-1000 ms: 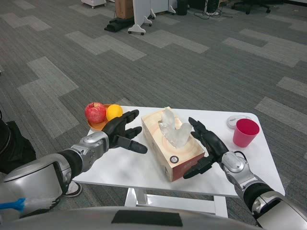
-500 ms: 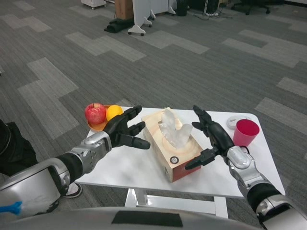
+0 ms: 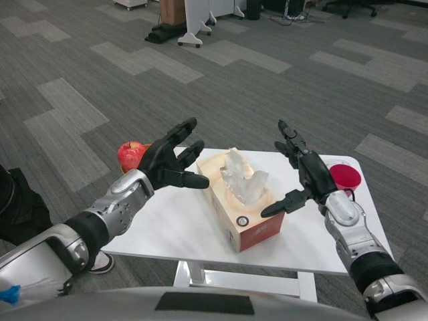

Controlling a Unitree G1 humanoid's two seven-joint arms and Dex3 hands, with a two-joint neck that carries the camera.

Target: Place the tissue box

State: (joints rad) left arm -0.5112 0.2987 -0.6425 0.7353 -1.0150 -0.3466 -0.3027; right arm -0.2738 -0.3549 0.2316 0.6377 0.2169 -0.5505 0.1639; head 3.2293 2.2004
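Note:
The tissue box (image 3: 242, 210), tan with a red-brown front end and white tissue sticking up from its top, lies on the white table (image 3: 174, 231) near the middle. My left hand (image 3: 170, 160) hovers above and to the left of the box, fingers spread, holding nothing. On the other side, my right hand (image 3: 305, 175) is raised above the box's right edge, fingers apart, also empty. Neither hand touches the box.
A red apple (image 3: 131, 154) lies at the table's far left corner, partly behind my left hand. A red cup (image 3: 345, 179) stands at the far right, partly behind my right hand. Grey carpet and furniture legs (image 3: 194, 33) lie beyond.
Both hands have lifted up and away from the sides of the tissue box, which stays on the table. The left hand now hides the orange and the plate.

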